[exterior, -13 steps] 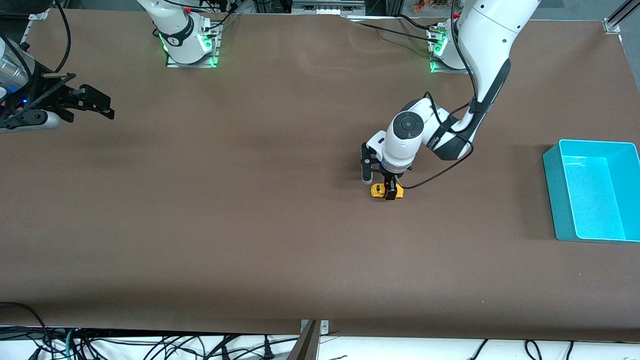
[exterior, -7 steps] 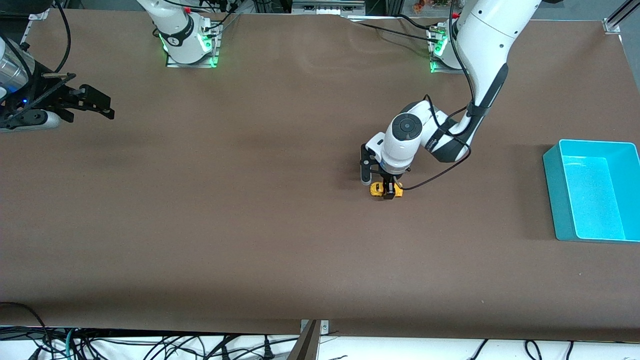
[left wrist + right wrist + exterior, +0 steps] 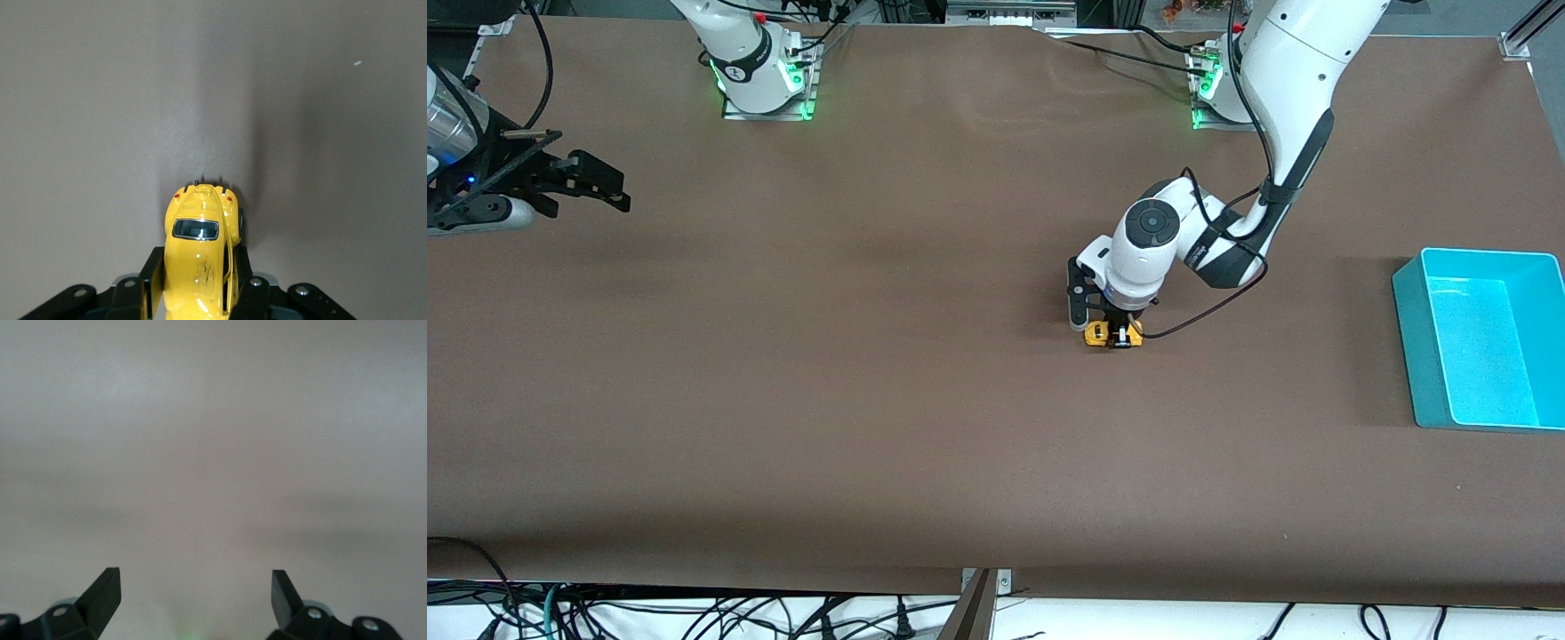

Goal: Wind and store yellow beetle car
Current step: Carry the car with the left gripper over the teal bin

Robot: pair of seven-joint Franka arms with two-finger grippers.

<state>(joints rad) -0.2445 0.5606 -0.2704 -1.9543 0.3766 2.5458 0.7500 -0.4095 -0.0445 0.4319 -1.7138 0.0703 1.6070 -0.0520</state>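
The yellow beetle car (image 3: 1096, 335) stands on the brown table, near the middle toward the left arm's end. My left gripper (image 3: 1116, 339) points straight down onto it and is shut on its body. In the left wrist view the car (image 3: 200, 230) shows its dark rear window and rounded roof, and the black fingers (image 3: 152, 277) press against both of its sides. My right gripper (image 3: 618, 194) waits at the right arm's end of the table, open with nothing between its fingertips (image 3: 107, 587).
A teal bin (image 3: 1409, 347) stands at the left arm's end of the table, beside the car and well apart from it. The two arm bases with green lights stand along the table's edge farthest from the front camera.
The left gripper's fingers have closed onto the car's sides; a second ago they stood open around it. The right arm has not moved.
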